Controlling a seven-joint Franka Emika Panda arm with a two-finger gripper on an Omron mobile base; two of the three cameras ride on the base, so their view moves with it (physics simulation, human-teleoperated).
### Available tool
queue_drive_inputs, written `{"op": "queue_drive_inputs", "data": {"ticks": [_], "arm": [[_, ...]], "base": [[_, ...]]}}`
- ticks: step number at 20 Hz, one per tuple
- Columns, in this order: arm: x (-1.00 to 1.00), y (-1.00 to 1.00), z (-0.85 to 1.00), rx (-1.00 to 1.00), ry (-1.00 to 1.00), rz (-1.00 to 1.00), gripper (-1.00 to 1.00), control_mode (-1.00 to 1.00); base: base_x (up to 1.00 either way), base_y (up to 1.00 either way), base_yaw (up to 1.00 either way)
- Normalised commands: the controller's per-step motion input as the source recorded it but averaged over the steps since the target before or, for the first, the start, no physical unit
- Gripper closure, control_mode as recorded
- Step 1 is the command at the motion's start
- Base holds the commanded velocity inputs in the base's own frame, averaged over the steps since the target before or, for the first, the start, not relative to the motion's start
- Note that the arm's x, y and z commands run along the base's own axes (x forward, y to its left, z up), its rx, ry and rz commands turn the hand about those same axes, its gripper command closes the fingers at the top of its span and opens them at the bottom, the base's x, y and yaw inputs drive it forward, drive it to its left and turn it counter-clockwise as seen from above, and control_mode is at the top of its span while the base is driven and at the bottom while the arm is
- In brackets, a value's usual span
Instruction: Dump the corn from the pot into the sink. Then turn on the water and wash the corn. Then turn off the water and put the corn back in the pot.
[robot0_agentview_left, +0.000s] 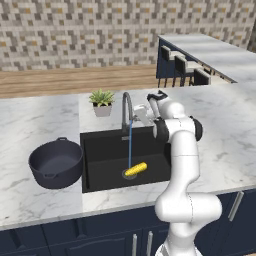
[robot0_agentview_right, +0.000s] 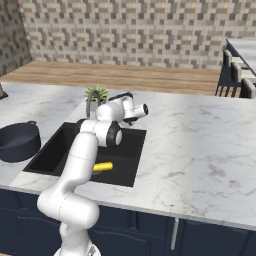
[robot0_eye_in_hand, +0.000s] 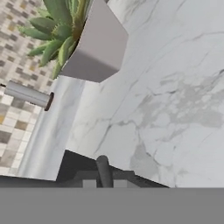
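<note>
- Down in the sink (robot0_agentview_left: 100, 150), the corn (robot0_agentview_left: 135, 169) lies on its side, right by the round drain.
- From the faucet (robot0_agentview_left: 126, 107) at the back of the sink, a thin blue stream of water (robot0_agentview_left: 130, 147) falls and lands at the corn.
- Beside the sink, on the side away from the arm, the pot (robot0_agentview_left: 56, 162) sits upright on the white marble counter (robot0_agentview_left: 30, 125). Its inside looks dark and bare.
- Behind the sink stands a small plant (robot0_agentview_left: 102, 102) in a white pot.
- Over the back edge of the sink, next to the faucet, the gripper (robot0_agentview_left: 141, 114) hangs in the air.
- Whether its fingers are squeezed together or apart cannot be told, and nothing can be seen held between them.
- Seen from the hand, the plant (robot0_eye_in_hand: 83, 39) is close by, on the marble.
</note>
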Motion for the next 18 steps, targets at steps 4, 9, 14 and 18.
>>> {"op": "queue_drive_inputs", "data": {"ticks": [4, 9, 14, 18], "arm": [[-0.15, -0.19, 0.00, 0.00, 0.00, 0.00, 1.00, -1.00], [-0.21, -0.24, -0.09, 0.00, 0.00, 0.01, 1.00, -1.00], [0.00, 0.00, -0.43, 0.00, -0.02, 0.05, 1.00, -1.00], [0.00, 0.00, -0.18, 0.00, -0.09, 0.04, 1.00, -1.00]], "base": [[0.00, 0.00, 0.00], [0.00, 0.00, 0.00], [0.00, 0.00, 0.00], [0.00, 0.00, 0.00]]}}
